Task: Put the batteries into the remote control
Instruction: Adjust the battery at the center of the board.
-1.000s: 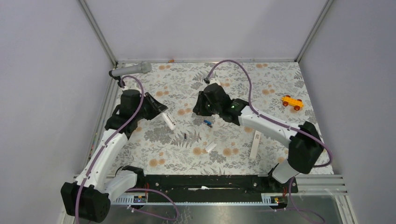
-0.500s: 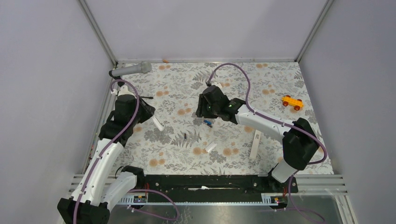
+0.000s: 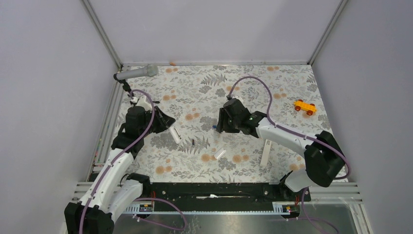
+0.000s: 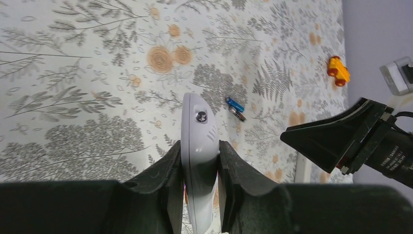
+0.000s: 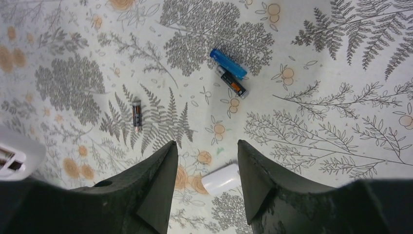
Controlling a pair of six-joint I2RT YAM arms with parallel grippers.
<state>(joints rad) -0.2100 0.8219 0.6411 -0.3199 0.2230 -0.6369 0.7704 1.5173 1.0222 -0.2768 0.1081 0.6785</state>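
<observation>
The white remote control (image 4: 198, 127) stands on edge, clamped between my left gripper's (image 4: 199, 146) fingers; in the top view it (image 3: 175, 134) is held at the left-middle of the mat. The blue battery (image 5: 228, 63) and the orange-brown battery (image 5: 233, 83) lie side by side on the mat, ahead of my right gripper (image 5: 207, 146), which is open and empty above them. They also show in the left wrist view (image 4: 236, 108). In the top view the right gripper (image 3: 221, 127) partly hides them; the blue battery (image 3: 215, 127) peeks out.
A third small dark battery (image 5: 137, 116) lies to the left. A short white piece (image 5: 221, 179) lies between the right fingers, on the mat. A thin white flat strip (image 3: 266, 151), an orange toy car (image 3: 304, 107) and a grey cylinder (image 3: 137, 73) lie further off.
The right gripper has moved right and nearer, now over the batteries. The left gripper swung left and then back right and a little nearer, still holding the remote.
</observation>
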